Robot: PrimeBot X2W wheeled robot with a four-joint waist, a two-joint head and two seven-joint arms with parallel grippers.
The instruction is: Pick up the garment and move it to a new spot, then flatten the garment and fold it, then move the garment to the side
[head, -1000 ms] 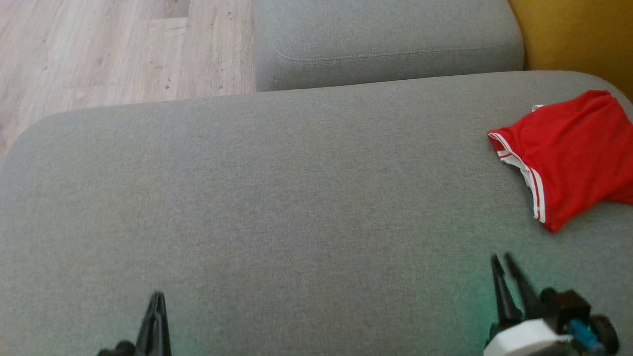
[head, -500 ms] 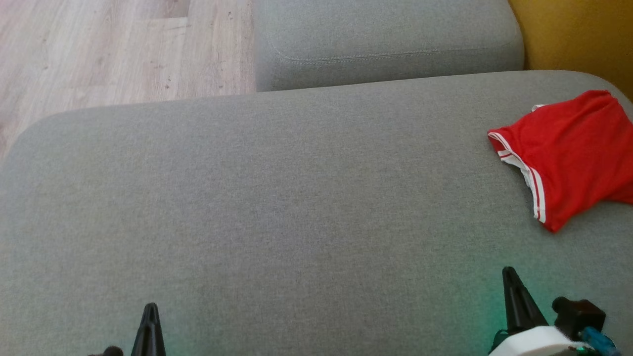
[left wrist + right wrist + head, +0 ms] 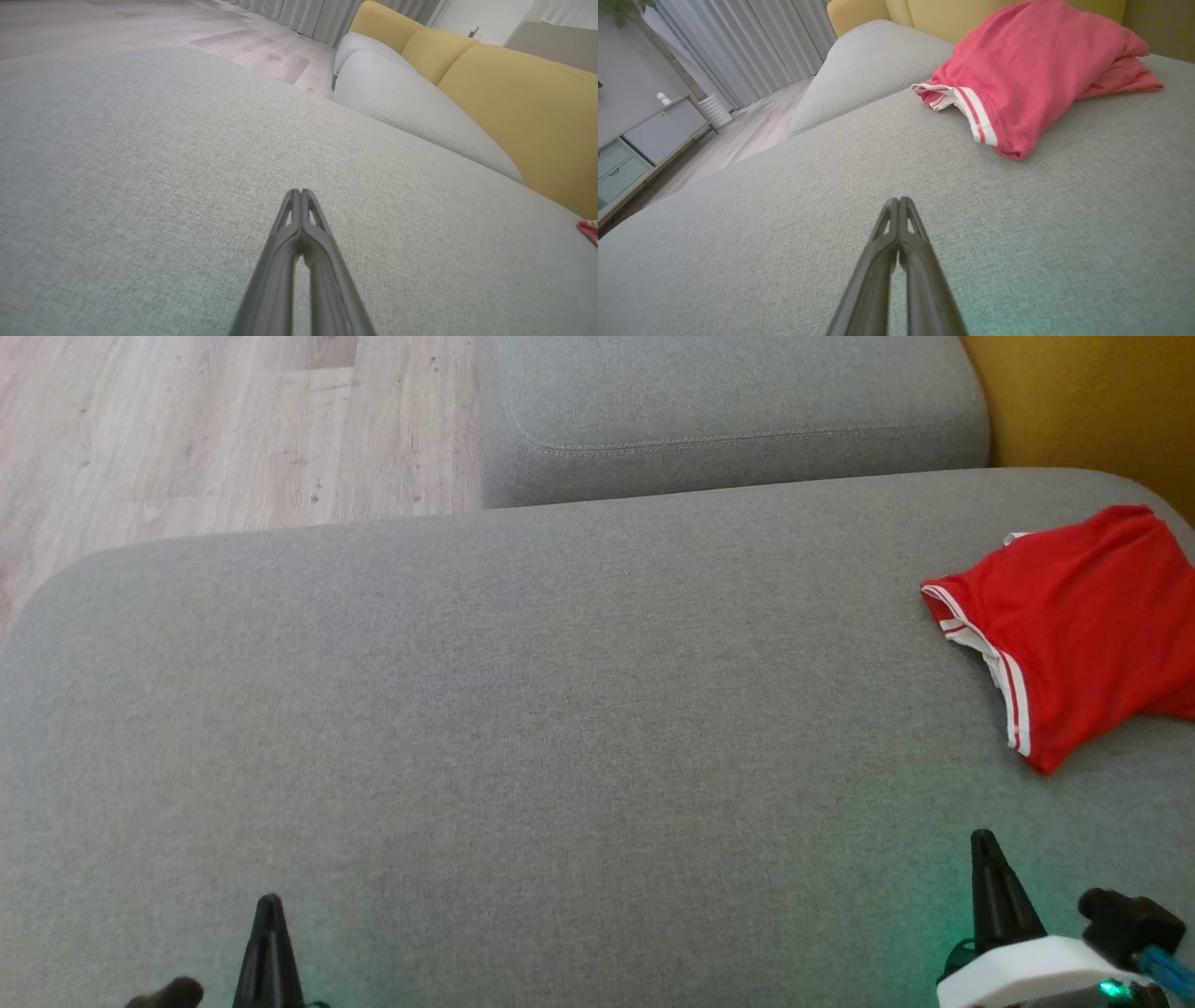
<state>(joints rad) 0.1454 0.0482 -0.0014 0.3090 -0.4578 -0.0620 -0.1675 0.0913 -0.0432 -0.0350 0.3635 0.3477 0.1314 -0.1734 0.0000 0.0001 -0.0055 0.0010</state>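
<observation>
i've got the left gripper (image 3: 269,901) low over bare sofa (image 3: 523,709), fingers pressed together. right gripper (image 3: 986,840) likewise pinched, empty. garment (image 3: 1074,625) lies folded at the sofa's far right, apart from both.

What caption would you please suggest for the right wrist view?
Shut right gripper points across the grey cushion toward the red garment.

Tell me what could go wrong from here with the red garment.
The garment lies bunched, not flat, near the far right corner of the cushion; its fold may slump open. The shut right pincer sits nearest it; a sideways swing could snag it.
</observation>
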